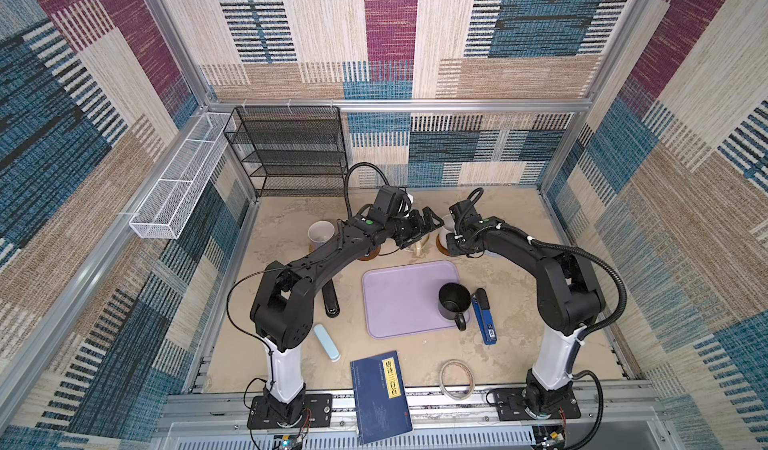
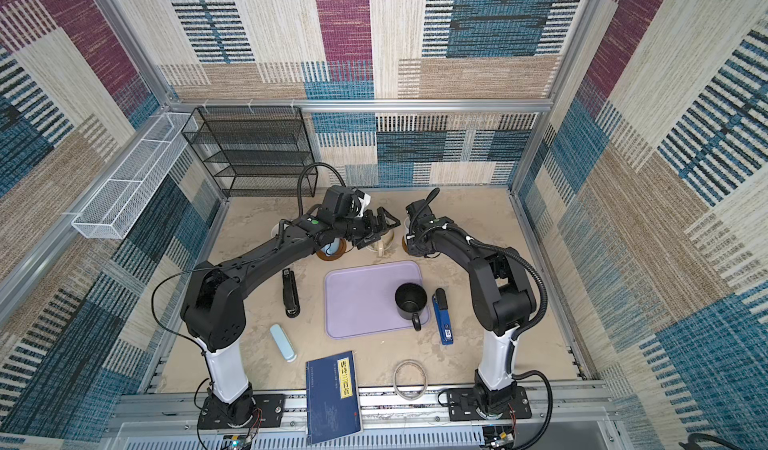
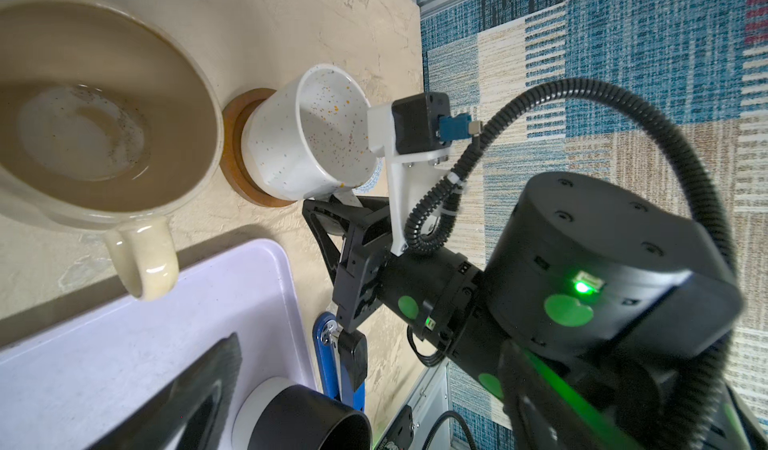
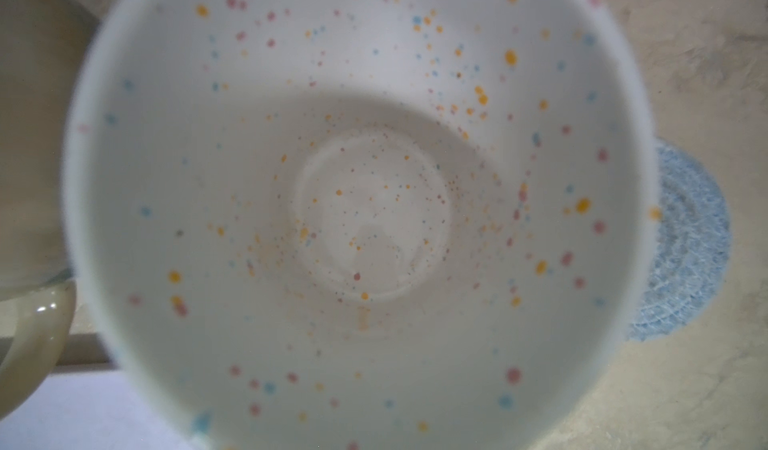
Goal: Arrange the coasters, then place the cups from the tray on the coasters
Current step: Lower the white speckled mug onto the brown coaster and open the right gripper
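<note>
Right gripper [image 3: 332, 207] is at the speckled white mug [image 3: 307, 132], down at its side. From the left wrist view it looks clenched on the handle, though the handle itself is mostly hidden behind the gripper. The mug stands on a dark brown wood coaster [image 3: 237, 153] at the back of the counter [image 1: 519, 227], just behind the tray's far right corner. The right wrist view looks straight down into the mug and it fills nearly the whole shot. Right beside it lies the grey-blue woven coaster [image 4: 685, 240], bare, nothing on it.

Left gripper [image 1: 422, 232] has its jaws spread wide and isn't holding anything. It hangs over the beige mug [image 1: 415, 248], which stands upright on the counter just behind the tray [image 1: 395, 302], handle pointing toward the tray. One dark finger [image 3: 187, 402] pokes into the left wrist view over the tray. I can't tell what's under the beige mug from these angles.

Black mug [image 1: 453, 302] is the only one on the tray, near its right edge, handle toward the front. It's well apart from both grippers.

Further left in the back row, the lilac mug [image 1: 321, 234] is in the open, and the light blue mug [image 2: 332, 246] is mostly tucked under the left arm.
</note>
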Robot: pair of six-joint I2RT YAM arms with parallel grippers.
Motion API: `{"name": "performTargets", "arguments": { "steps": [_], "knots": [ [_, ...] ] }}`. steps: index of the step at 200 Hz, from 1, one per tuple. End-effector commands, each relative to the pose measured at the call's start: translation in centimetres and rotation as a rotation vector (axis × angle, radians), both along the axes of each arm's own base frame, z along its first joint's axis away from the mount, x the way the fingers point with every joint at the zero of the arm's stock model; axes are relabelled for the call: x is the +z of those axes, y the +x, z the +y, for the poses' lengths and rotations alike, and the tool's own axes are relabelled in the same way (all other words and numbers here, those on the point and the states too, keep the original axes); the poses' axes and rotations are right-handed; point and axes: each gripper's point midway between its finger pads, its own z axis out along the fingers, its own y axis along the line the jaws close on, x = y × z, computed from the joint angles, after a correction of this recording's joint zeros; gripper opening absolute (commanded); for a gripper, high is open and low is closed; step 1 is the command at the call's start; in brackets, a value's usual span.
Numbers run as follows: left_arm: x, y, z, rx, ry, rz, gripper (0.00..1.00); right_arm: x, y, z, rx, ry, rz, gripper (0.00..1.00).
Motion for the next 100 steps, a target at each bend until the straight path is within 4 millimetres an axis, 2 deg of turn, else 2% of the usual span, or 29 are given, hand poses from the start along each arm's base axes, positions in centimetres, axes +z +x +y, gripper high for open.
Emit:
{"name": "performTargets", "arguments": {
  "steps": [1,40,72,100],
  "knots": [
    [0.86,0.06,-0.10,-0.005,-0.019,-0.023,1.00,0.52,0.78,-0.17,-0.030,-0.001,-0.037,0.00],
    [0.84,0.10,-0.20,-0.005,-0.023,-0.023,1.00,0.10,0.41,0.05,-0.023,0.014,-0.026,0.00],
    [0.94,0.10,-0.17,-0.002,-0.025,-0.022,1.00,0.06,0.41,-0.09,-0.032,0.012,-0.027,0.09],
    [0.96,0.04,-0.09,-0.001,-0.022,-0.022,1.00,-0.02,0.40,0.00,-0.031,0.016,-0.022,0.10]
  ]
}}
